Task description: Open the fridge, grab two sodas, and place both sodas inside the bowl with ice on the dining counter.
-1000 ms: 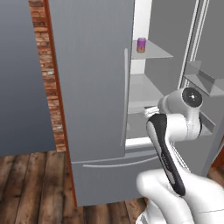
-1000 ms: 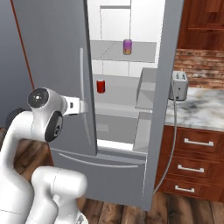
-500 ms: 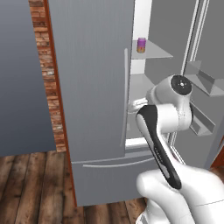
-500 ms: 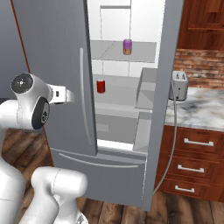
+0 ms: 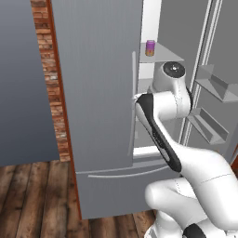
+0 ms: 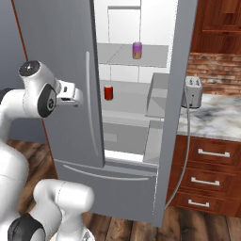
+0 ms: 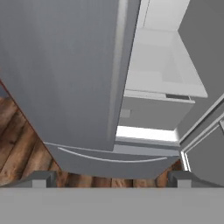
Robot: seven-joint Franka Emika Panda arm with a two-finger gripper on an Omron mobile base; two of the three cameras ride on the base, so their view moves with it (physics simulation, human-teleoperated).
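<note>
The fridge [image 6: 61, 52] has its left door shut and its right door [image 6: 169, 94] swung open. Inside, a red soda [image 6: 108, 92] stands on a middle shelf and a purple soda [image 6: 137, 50] [image 5: 149, 47] on the shelf above. My gripper [image 7: 111, 178] is open and holds nothing. It hangs in front of the shut left door, at about handle height [image 6: 74, 93]. In the hand view it looks down along the door handle [image 7: 119, 74] to the bottom drawer [image 7: 109, 159]. The bowl and the dining counter are out of view.
A toaster [image 6: 193, 92] stands on a marble counter [image 6: 219, 120] right of the fridge, over wooden drawers [image 6: 204, 181]. A brick strip [image 5: 49, 69] and a grey wall [image 5: 21, 79] lie left of the fridge. The floor [image 5: 32, 195] is wood.
The arm has lifted, carrying the hand up and left, from the open side toward the shut left door. The gripper stayed open. The cans have not moved.
</note>
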